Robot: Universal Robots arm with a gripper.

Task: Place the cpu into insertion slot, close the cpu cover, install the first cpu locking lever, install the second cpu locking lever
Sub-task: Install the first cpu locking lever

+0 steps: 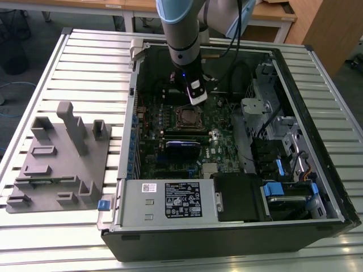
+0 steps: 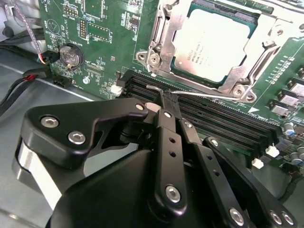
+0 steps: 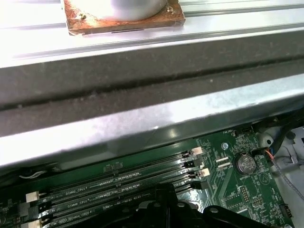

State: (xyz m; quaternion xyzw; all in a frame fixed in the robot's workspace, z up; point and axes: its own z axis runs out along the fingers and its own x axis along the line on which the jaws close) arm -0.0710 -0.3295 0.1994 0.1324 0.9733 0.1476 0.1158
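Your cpu (image 2: 213,40) seated in insertion slot (image 2: 159,45); cpu cover (image 2: 266,38) down around it. Gripper (image 2: 164,102) fingers pinched together on thin locking lever (image 2: 199,95); levers seemingly unlatched.

A workshop or lab test bench: an opened computer case (image 1: 227,170) lies on a ribbed metal table (image 1: 85,62) beside a grey fixture block (image 1: 59,161), with wooden desks (image 1: 272,17) along the table's far edge.
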